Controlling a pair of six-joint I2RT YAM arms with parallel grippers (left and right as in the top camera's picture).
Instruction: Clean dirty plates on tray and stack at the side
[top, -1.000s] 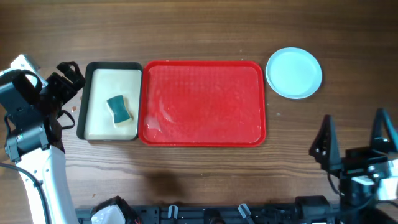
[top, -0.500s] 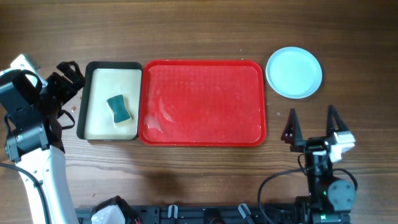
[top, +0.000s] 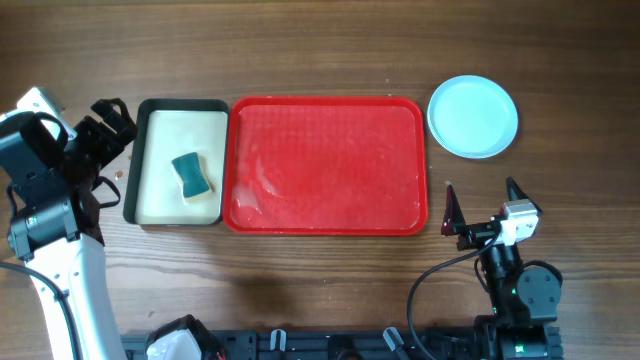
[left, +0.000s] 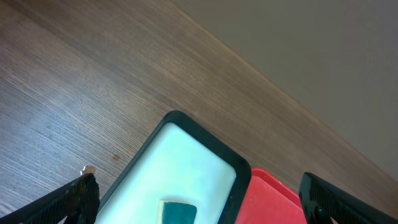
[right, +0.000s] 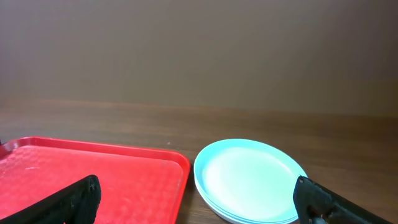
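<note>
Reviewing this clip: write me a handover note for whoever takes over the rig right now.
Grippers: the left gripper is open and empty, by the left edge of the cream tray. The right gripper is open and empty, above the table off the red tray's right side.
Things: the plates are stacked right of the red tray, a pale blue one on top; count unclear. The teal sponge lies in the cream tray.
Done: no plates on the red tray.
Left: apparently nothing but parking the arms.

The wooden counter (top: 320, 40) bears a red tray (top: 330, 165) centrally. At 9 o'clock lies a cream tray (top: 160, 140) (just beside it); at 2 o'clock, plates (top: 473, 116).
</note>
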